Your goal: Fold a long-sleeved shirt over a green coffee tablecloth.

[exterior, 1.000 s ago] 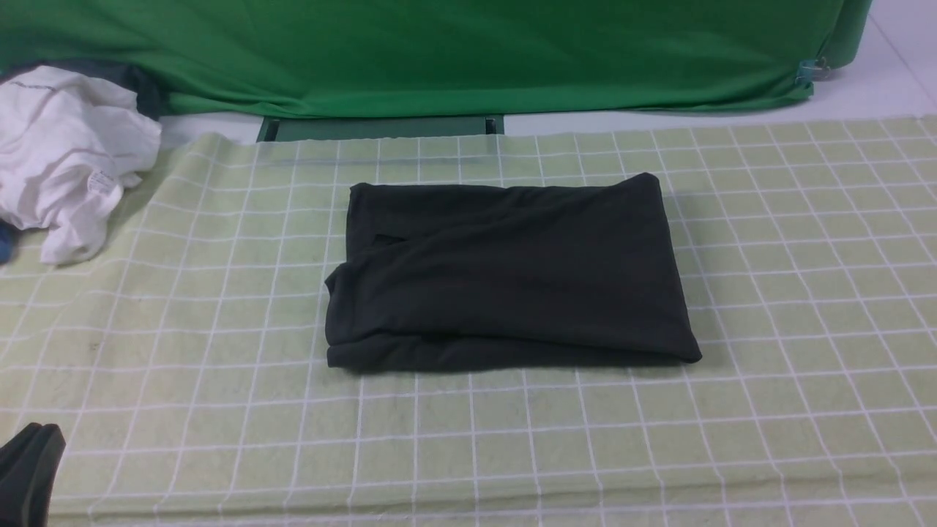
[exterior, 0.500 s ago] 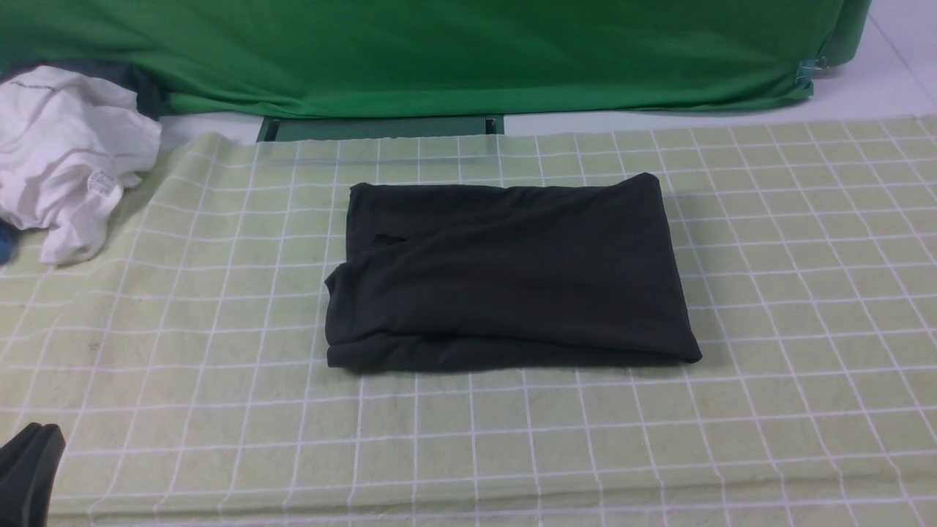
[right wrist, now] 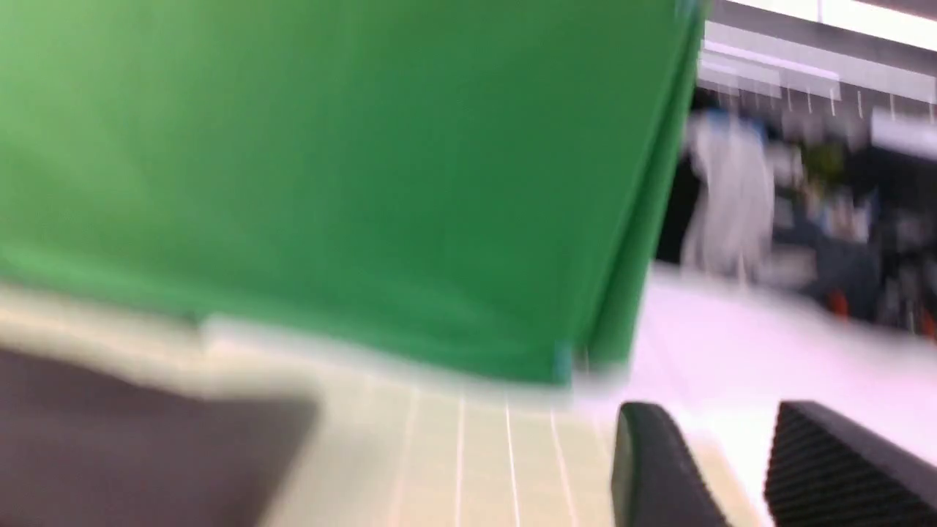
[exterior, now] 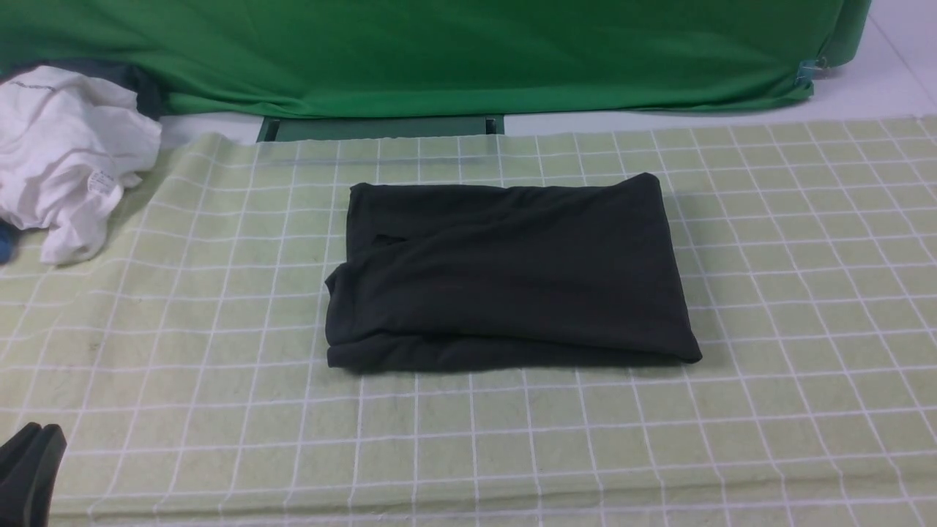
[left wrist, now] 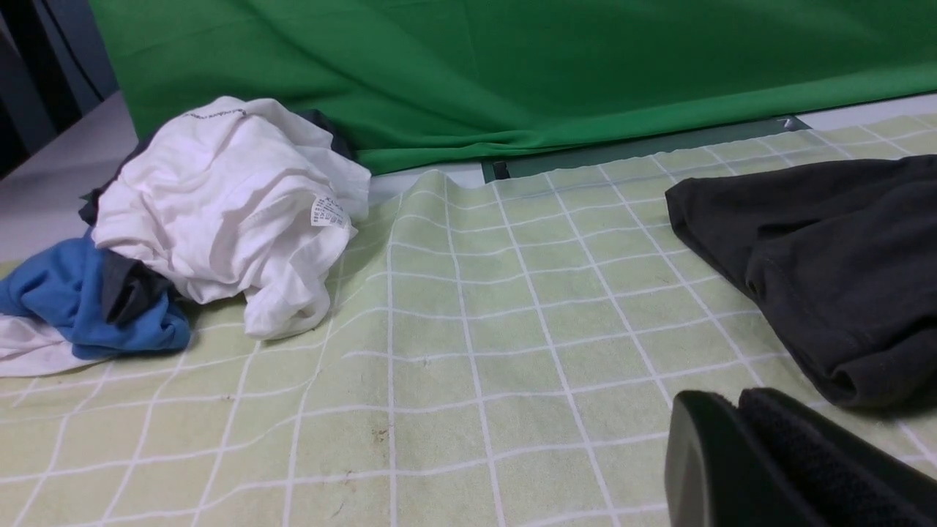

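The black long-sleeved shirt [exterior: 505,271] lies folded into a compact rectangle on the middle of the pale green gridded tablecloth [exterior: 183,366]. Its left end [left wrist: 827,263] shows in the left wrist view, off the gripper. My left gripper [exterior: 33,457] sits low at the front left corner, its black fingers pressed together with nothing between them [left wrist: 736,410]. My right gripper [right wrist: 721,424] is outside the front view. Its wrist view is blurred and shows two fingers apart, nothing between them, with the shirt [right wrist: 139,439] off to one side.
A heap of clothes lies at the far left: a white garment [exterior: 66,154] [left wrist: 227,205] over a blue one [left wrist: 66,300]. A bright green plain fabric [exterior: 439,51] [right wrist: 329,168] hangs along the back. White table surface [exterior: 878,80] lies beyond the cloth's far right.
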Controlling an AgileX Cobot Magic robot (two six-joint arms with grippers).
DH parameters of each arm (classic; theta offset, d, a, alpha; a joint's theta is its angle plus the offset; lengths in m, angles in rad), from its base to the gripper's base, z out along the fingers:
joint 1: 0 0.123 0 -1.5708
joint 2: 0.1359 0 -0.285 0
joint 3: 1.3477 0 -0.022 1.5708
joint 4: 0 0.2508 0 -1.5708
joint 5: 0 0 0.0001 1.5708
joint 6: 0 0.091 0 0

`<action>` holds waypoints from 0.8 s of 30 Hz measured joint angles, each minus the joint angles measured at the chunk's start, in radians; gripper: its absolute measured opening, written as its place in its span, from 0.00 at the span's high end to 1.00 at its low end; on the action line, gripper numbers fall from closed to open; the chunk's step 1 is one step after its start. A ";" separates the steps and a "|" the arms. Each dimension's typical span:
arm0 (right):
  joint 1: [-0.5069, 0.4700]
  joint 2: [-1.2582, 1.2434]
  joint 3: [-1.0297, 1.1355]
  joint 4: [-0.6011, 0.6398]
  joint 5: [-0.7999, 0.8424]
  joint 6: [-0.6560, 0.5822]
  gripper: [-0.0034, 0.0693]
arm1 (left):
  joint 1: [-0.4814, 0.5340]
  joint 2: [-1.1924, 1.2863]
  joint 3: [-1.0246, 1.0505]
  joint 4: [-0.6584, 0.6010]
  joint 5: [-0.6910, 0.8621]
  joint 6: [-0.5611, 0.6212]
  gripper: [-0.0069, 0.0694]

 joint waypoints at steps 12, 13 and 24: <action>-0.026 0.001 0.238 -0.004 0.002 -0.010 0.63 | 0.000 0.000 0.000 0.005 0.001 0.003 0.86; -0.027 0.001 0.239 -0.004 -0.003 -0.010 0.63 | 0.000 0.000 0.000 0.005 0.001 0.003 0.86; -0.028 0.001 0.239 -0.005 -0.004 -0.010 0.62 | 0.000 0.000 0.000 0.007 0.001 0.003 0.86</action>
